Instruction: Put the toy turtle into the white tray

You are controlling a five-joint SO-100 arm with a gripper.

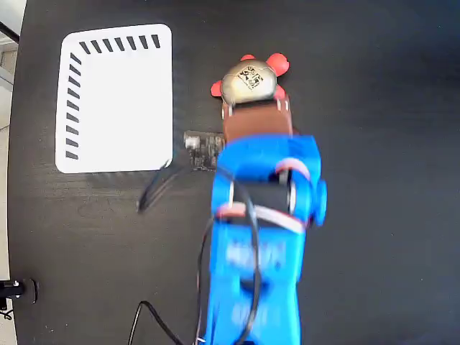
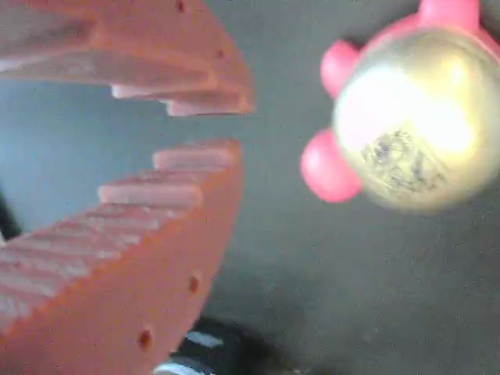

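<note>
The toy turtle (image 1: 249, 80) sits on the black table with its silver-gold shell and square marker facing up and red flippers around it. My gripper (image 1: 256, 108) is right behind it in the fixed view, at the shell's near edge. In the wrist view the turtle (image 2: 414, 125) lies off to the right of the orange toothed fingers (image 2: 187, 234), not between them. The gripper (image 2: 226, 129) is open only by a narrow gap at the tips and holds nothing. The white tray (image 1: 115, 100), with black slots on its top and left edges, lies empty at the upper left.
The blue arm (image 1: 259, 251) reaches in from the bottom edge, with a small grey camera module (image 1: 201, 149) on its left side. Black cables (image 1: 154, 187) trail between the arm and the tray's lower right corner. The table's left edge (image 1: 16, 172) runs just past the tray.
</note>
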